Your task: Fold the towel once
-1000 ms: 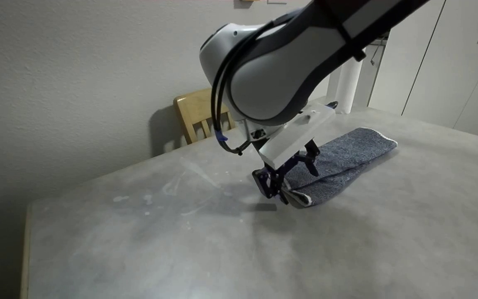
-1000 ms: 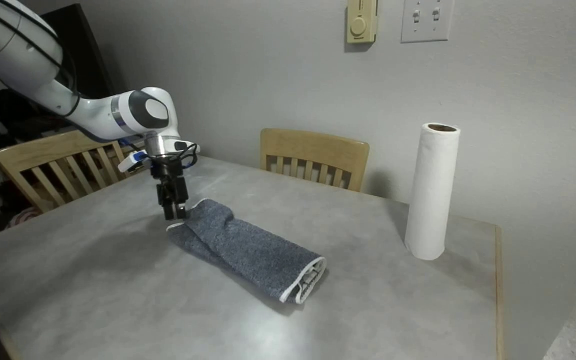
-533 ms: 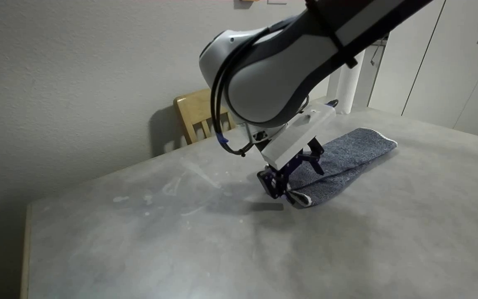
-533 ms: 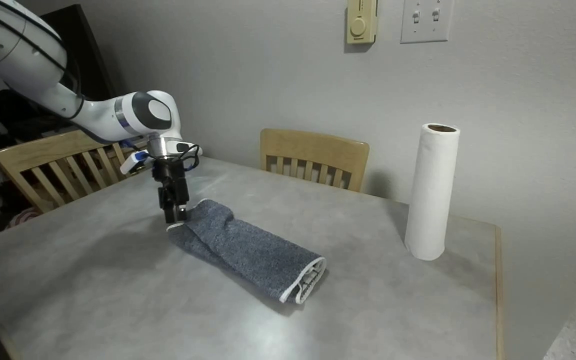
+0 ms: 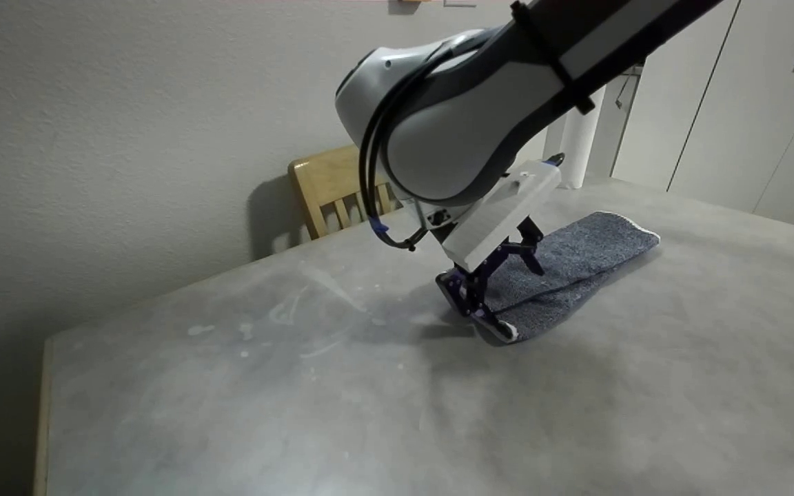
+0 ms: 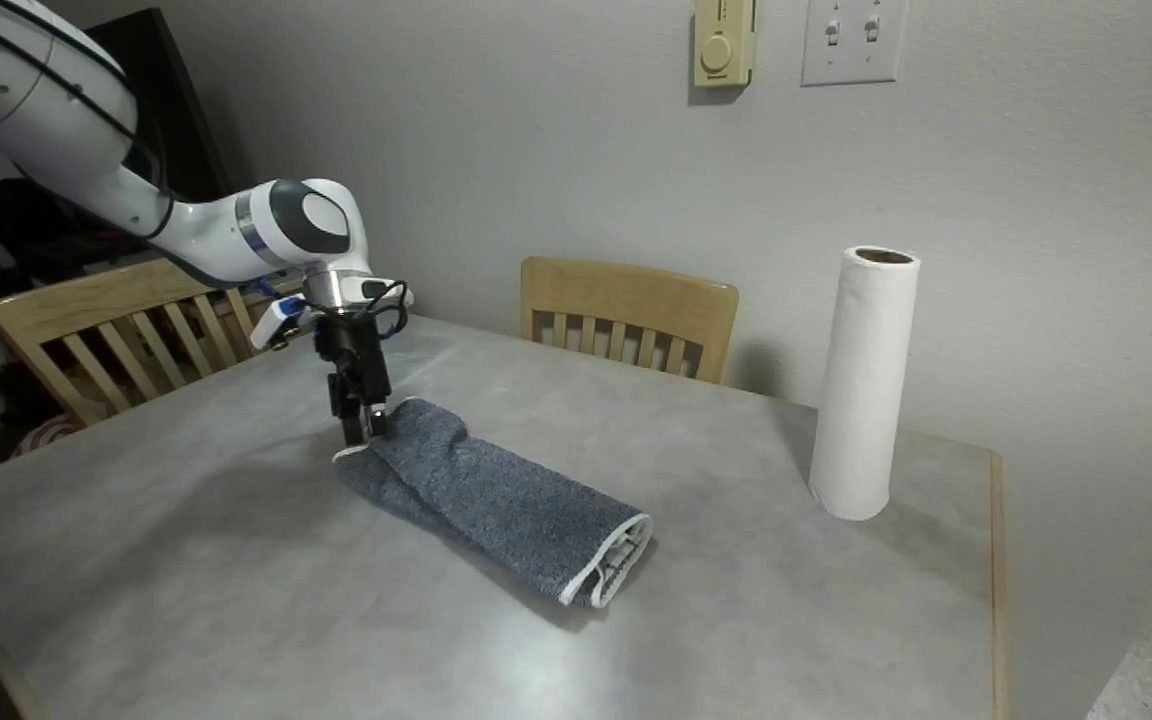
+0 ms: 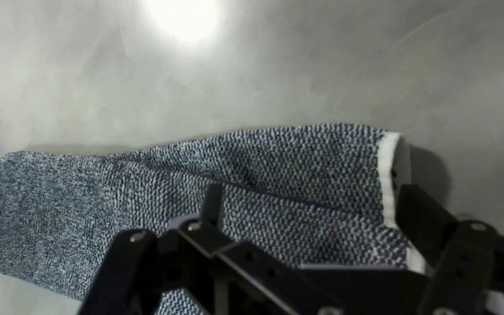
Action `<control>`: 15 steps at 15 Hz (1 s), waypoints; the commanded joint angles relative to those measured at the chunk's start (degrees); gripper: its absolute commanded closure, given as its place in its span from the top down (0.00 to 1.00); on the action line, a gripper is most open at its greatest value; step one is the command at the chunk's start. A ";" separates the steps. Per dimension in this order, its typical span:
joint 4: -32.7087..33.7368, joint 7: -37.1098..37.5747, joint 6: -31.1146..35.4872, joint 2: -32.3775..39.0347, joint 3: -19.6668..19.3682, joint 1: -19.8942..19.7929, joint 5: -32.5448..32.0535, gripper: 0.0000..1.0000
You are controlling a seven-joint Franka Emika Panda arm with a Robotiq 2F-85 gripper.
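Towel (image 6: 506, 500), blue-grey! Lies layered across table (image 6: 186, 600) — and at one trimmed end, jaws wide apart: finger (image 7: 212, 203) over cloth, other just beside trim (image 7: 386, 175), contact hard to tell.

Site appears to be a home dining area: table (image 6: 746, 630) beneath the gripper (image 6: 365, 432), slat-backed chairs (image 6: 626, 288) beyond it, paper roll (image 6: 864, 385) well apart from it, wall-mounted thermostat (image 6: 724, 45) and light switches (image 6: 853, 42) above its level.

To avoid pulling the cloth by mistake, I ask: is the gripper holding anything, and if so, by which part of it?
Nothing is held: the gripper stands open, its jaws wide apart at one end of the towel.
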 commanded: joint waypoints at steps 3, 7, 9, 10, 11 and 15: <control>4.69 -0.99 -0.46 2.24 -0.36 0.26 -0.21 1.00; 5.96 -1.13 1.29 3.10 -0.48 -0.32 0.07 1.00; 6.60 -1.10 2.34 3.82 -0.42 -0.73 0.50 1.00; 7.05 -1.10 3.13 4.34 -0.36 -1.03 0.79 1.00; 7.56 -1.11 3.72 4.93 -0.31 -1.28 1.12 1.00; 10.77 -1.40 4.81 8.20 -0.22 -1.88 2.37 1.00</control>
